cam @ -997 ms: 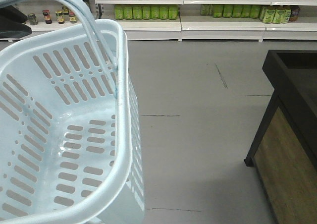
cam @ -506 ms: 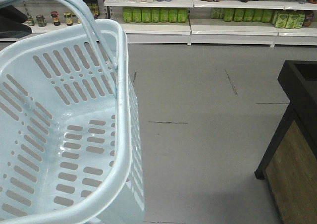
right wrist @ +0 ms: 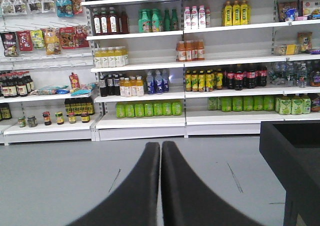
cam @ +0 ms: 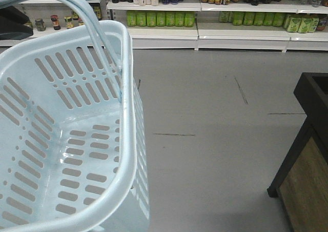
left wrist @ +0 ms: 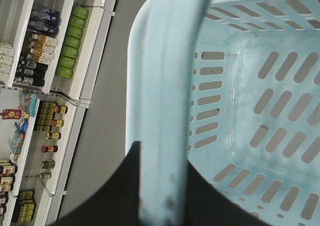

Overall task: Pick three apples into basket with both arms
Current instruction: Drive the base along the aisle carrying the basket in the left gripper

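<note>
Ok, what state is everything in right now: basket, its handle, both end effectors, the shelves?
Basket: empty, no apples inside.
Handle: raised over the basket, gripped by the left arm.
Left end effector: shut on the handle.
Right end effector: shut, holding nothing.
Shelves: stocked with bottles.

The grey floor [cam: 215, 139] has thin dark marks. White shelves [right wrist: 140, 121] full of bottles [right wrist: 149, 108] line the back. A black, wood-sided stand [cam: 309, 91] sits on the right.
</note>
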Robot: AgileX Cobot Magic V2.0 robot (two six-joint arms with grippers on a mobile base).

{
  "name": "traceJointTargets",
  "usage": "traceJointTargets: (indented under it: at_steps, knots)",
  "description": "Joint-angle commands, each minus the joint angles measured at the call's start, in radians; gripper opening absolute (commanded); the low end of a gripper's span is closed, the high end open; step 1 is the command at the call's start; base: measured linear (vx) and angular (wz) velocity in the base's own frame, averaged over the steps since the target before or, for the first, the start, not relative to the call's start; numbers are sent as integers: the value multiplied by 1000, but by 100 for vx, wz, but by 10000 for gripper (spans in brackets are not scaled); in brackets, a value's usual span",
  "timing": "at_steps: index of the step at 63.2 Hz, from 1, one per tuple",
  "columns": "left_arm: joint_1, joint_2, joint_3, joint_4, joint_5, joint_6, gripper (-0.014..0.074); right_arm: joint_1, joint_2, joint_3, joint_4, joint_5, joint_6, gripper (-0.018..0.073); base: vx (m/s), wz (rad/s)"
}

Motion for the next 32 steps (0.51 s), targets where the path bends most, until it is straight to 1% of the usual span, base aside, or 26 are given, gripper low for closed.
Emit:
traceJointTargets:
  at_steps: [1,32]
  knots:
    - [-3,-21,-30,13,-49,-10,-6,-6,-13,15,0,-75,-6,-8,13,-1]
    - [-3,-21,-30,13,-49,-10,-6,-6,-13,15,0,-77,-6,-8,14,-2]
